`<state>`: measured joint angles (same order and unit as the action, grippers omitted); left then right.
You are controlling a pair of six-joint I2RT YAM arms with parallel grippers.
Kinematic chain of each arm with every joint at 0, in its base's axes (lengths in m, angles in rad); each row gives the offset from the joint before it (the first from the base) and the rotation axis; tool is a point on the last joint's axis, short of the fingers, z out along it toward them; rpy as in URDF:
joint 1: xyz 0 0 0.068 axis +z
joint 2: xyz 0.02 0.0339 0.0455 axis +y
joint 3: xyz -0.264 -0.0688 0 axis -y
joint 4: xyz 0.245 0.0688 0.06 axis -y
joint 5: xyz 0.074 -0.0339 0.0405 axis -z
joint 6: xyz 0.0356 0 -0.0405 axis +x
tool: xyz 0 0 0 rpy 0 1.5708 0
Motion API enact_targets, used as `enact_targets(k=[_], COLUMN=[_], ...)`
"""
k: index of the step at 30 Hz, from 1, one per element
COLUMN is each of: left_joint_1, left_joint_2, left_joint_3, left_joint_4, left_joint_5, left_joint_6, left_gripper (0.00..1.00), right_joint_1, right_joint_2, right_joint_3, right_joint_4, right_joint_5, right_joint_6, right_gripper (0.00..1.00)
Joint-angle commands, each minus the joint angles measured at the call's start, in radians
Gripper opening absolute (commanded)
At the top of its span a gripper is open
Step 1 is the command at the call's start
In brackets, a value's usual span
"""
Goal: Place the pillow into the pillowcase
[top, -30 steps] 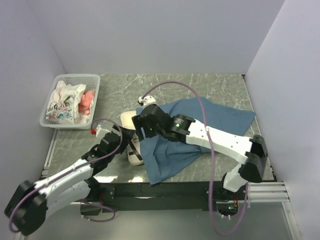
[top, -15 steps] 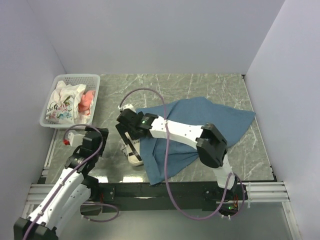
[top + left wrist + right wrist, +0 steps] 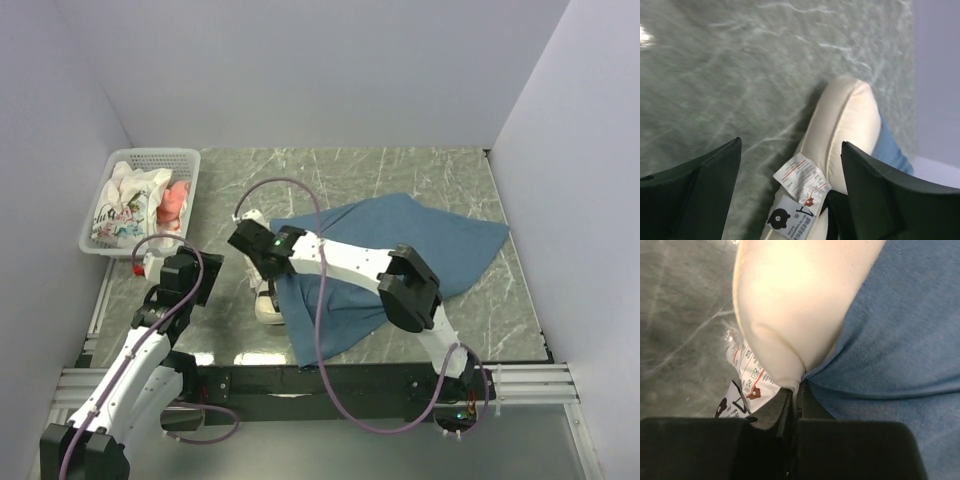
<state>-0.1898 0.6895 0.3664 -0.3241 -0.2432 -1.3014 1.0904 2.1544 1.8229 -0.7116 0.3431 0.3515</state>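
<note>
The cream pillow (image 3: 790, 305) lies mid-table, beside the blue pillowcase's left edge, mostly hidden by my right gripper; only its near-left end (image 3: 268, 305) shows from above. My right gripper (image 3: 797, 392) is shut on the pillow's middle, right beside the pillowcase edge (image 3: 900, 330) and the white care labels (image 3: 747, 370). My left gripper (image 3: 790, 150) hangs open a little left of the pillow (image 3: 840, 125), its fingers (image 3: 695, 195) either side of the labels (image 3: 800, 185) and holding nothing. From above, the left gripper (image 3: 205, 280) is left of the right gripper (image 3: 262, 272).
A white mesh basket (image 3: 188, 160) with white floral and pink cloths stands at the far left. White walls close the table on three sides. The right arm's purple cable (image 3: 300, 195) loops over the pillowcase.
My left arm has drawn back leftward, away from the pillow. My right gripper, open before, has shut on the pillow's middle.
</note>
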Motion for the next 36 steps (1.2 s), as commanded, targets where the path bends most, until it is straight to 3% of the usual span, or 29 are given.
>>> enact_targets(k=[1, 5, 10, 15, 23, 29, 32, 35, 36], left_joint_1=[0.006, 0.006, -0.011, -0.163, -0.293, -0.372, -0.382, -0.385, -0.385], left_joint_2=[0.013, 0.059, 0.129, 0.258, 0.490, 0.602, 0.627, 0.637, 0.628], left_joint_3=[-0.027, -0.112, -0.222, -0.144, -0.086, -0.003, 0.000, 0.020, 0.032], left_joint_4=[0.158, 0.305, 0.569, 0.671, 0.816, 0.735, 0.731, 0.740, 0.734], left_joint_5=[0.142, 0.258, 0.398, 0.384, 0.357, 0.296, 0.285, 0.329, 0.347], left_joint_6=[0.048, 0.027, 0.001, 0.057, 0.044, 0.062, 0.056, 0.073, 0.077], left_gripper=[0.77, 0.67, 0.59, 0.74, 0.79, 0.76, 0.69, 0.45, 0.21], right_joint_1=[-0.058, -0.154, -0.198, -0.218, -0.238, -0.261, -0.271, -0.284, -0.288], right_joint_2=[-0.170, -0.402, -0.505, -0.539, -0.556, -0.571, -0.582, -0.584, -0.582], right_joint_3=[-0.034, -0.060, -0.021, -0.007, 0.026, 0.064, 0.076, 0.091, 0.099], right_joint_4=[-0.049, -0.009, -0.031, -0.023, -0.037, -0.054, -0.046, -0.048, -0.052], right_joint_5=[-0.126, -0.301, -0.380, -0.423, -0.411, -0.409, -0.412, -0.418, -0.414], right_joint_6=[-0.020, -0.028, -0.034, -0.019, -0.008, 0.001, 0.007, 0.007, 0.006], right_gripper=[0.00, 0.00, 0.00, 0.00, 0.00, 0.00, 0.00, 0.00, 0.00])
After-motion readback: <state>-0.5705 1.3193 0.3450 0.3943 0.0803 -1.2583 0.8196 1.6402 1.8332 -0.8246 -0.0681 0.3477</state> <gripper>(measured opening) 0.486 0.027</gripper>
